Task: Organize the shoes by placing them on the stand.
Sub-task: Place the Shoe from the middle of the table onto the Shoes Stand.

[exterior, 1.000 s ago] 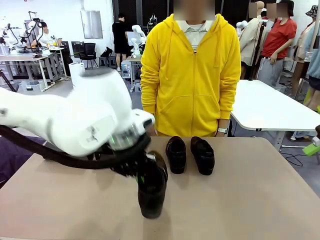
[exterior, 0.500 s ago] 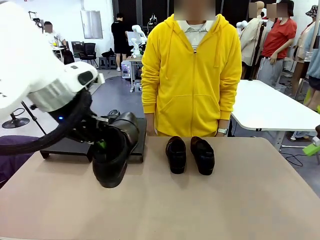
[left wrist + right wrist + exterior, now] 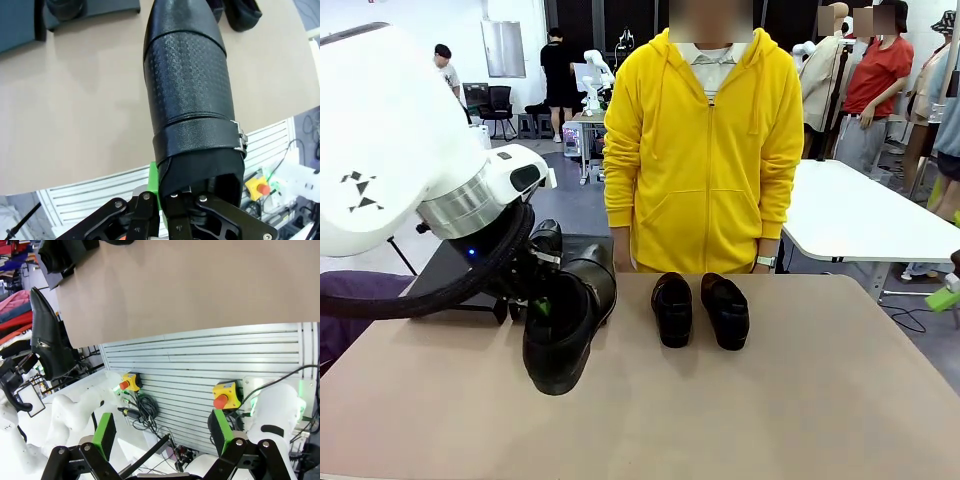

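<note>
One shoe (image 3: 565, 335) hangs toe-forward from my left gripper (image 3: 542, 303), which is clamped on its heel rim. It is above the far left part of the tabletop (image 3: 800, 400), just short of the stand (image 3: 592, 242). The glossy leather looks slippery. I judge the upper soft and the sole stiff, with moderate weight, so held by the heel the toe may swing; a deeper bite at the collar would steady it. A pair (image 3: 672, 308) sits at the middle of the far edge. My right gripper (image 3: 162, 435) gapes wide and empty, off the near edge.
</note>
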